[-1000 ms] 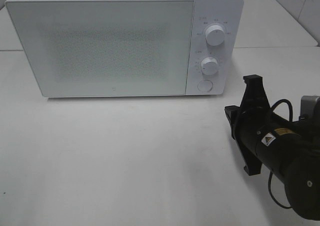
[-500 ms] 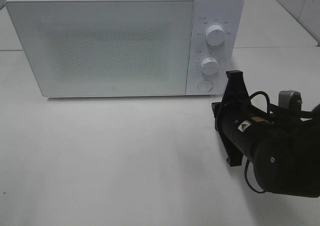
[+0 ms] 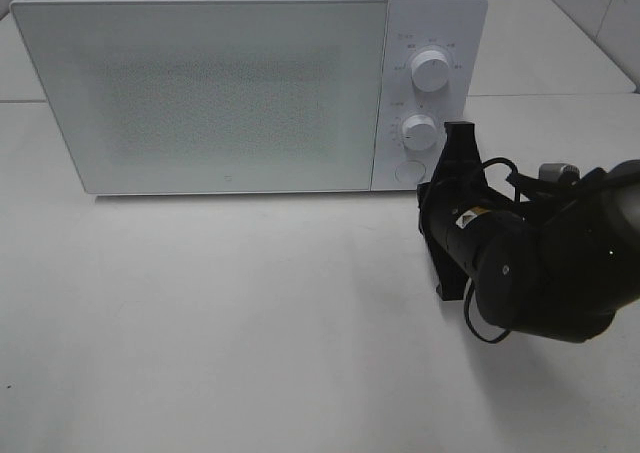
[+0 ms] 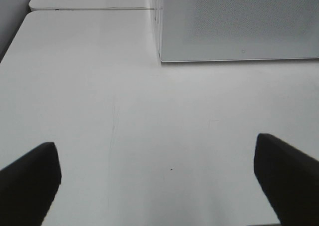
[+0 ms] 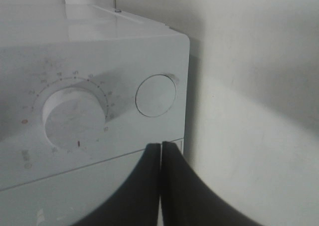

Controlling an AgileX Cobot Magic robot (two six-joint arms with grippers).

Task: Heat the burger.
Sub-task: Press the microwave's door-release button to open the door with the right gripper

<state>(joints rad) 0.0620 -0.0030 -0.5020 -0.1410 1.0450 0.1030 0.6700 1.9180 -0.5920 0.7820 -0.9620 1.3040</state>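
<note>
The burger is not in view in any frame. The white microwave (image 3: 230,83) stands at the back of the table with its door shut. My right gripper (image 3: 428,195) is shut and empty, just in front of the lower right corner of the control panel. In the right wrist view its closed fingertips (image 5: 160,148) point just below the round button (image 5: 155,96), beside the lower knob (image 5: 75,113). My left gripper (image 4: 157,186) is open and empty above bare table, in front of the microwave's left corner (image 4: 239,26). It is outside the exterior view.
The control panel has an upper knob (image 3: 430,71), a lower knob (image 3: 419,132) and a round button (image 3: 409,171). The white table (image 3: 220,323) stretches in front of the microwave. A seam between tabletops runs behind it (image 4: 89,9).
My right arm has moved left and towards the microwave, bringing the shut gripper close to the round button. The microwave door stays shut.
</note>
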